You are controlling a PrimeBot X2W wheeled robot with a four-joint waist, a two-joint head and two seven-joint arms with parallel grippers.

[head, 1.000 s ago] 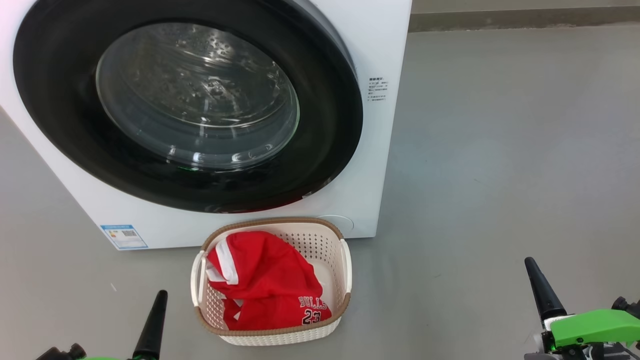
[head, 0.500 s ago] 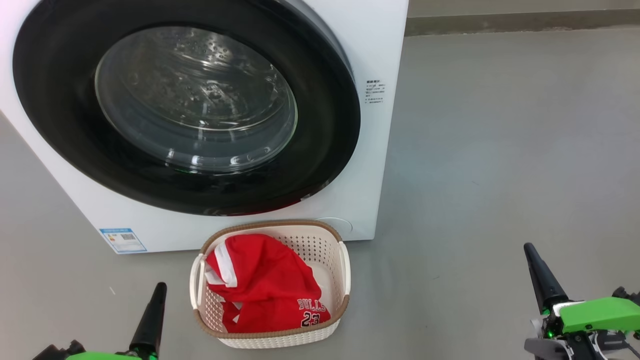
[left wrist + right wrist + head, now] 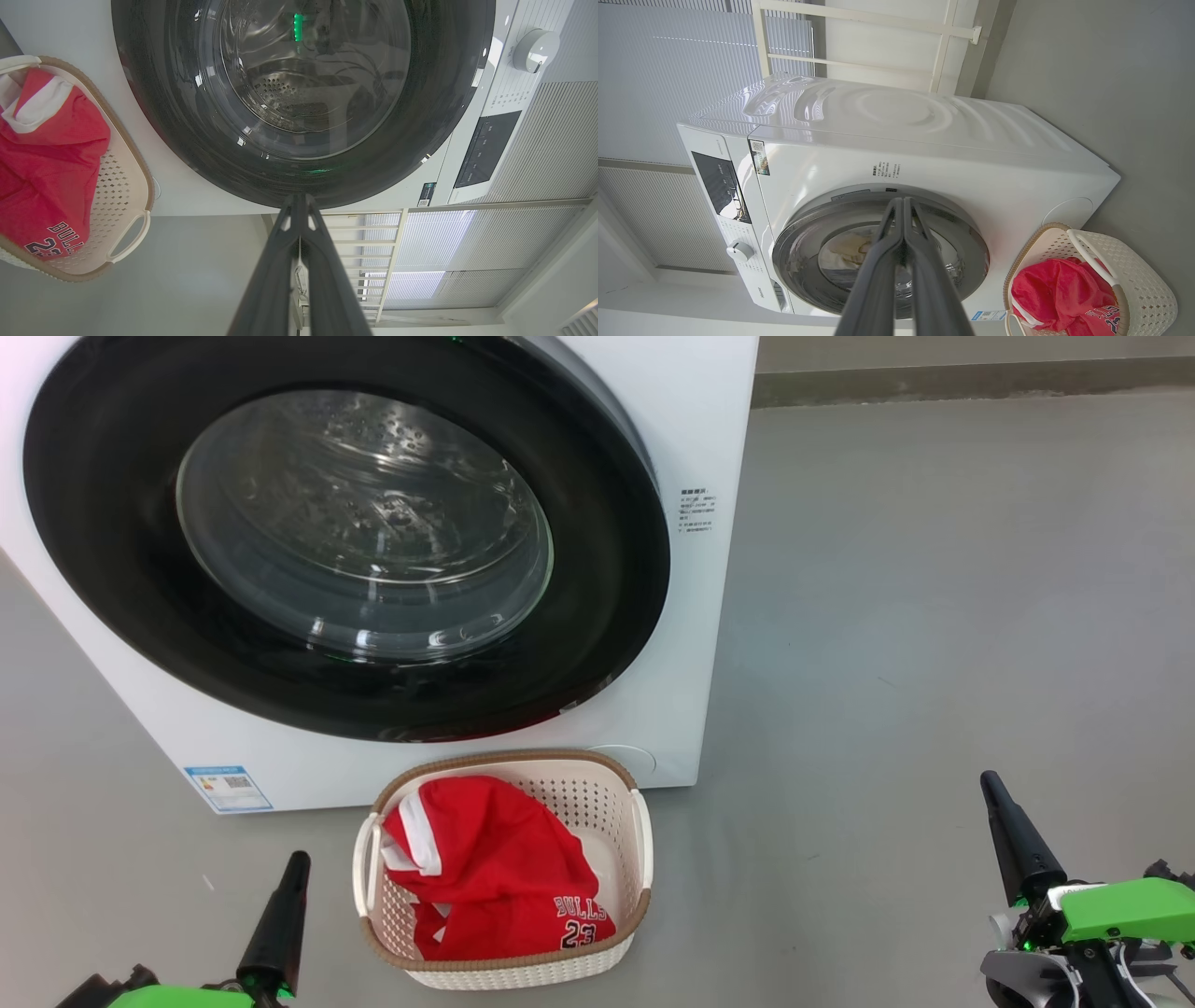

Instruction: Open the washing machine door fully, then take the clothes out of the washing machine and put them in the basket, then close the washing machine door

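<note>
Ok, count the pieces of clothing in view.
1: the red jersey bundled in the basket in front of the washing machine. Another could be hidden under it.

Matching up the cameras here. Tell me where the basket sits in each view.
Head view: basket bottom centre, below the washing machine door.
Left wrist view: basket at the left edge, cut off.
Right wrist view: basket in the lower right corner.
Shared landmark: that door, beside it everywhere.
</note>
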